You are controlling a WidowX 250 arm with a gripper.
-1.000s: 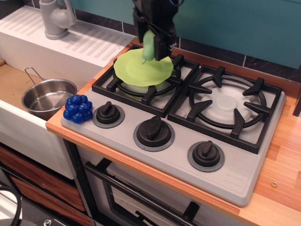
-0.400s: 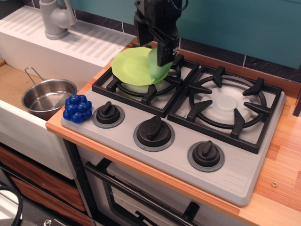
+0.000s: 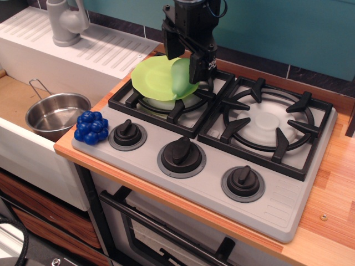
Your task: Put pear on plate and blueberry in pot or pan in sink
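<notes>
Faucet point(image 3: 65, 22): grey, upper left of frame, on the ribbed white drainboard point(image 3: 105, 47).
Sink point(image 3: 16, 100): left edge, tan bottom.
Steel pot point(image 3: 55, 114): inside the sink, wire loop handle toward upper left.
Blueberry point(image 3: 92, 127): blue cluster on the stove's point(image 3: 277, 194) lower-left corner, just beside the pot, well apart from the fingers.
Plate point(image 3: 152, 77): lime green, tilted over the left burner point(image 3: 172, 100), upper centre.
Pear point(image 3: 182, 77): light green, against the plate's right side, just left of the fingers.
Gripper point(image 3: 201, 69): black, upper centre; its fingers are open, not clenching the pear.
</notes>
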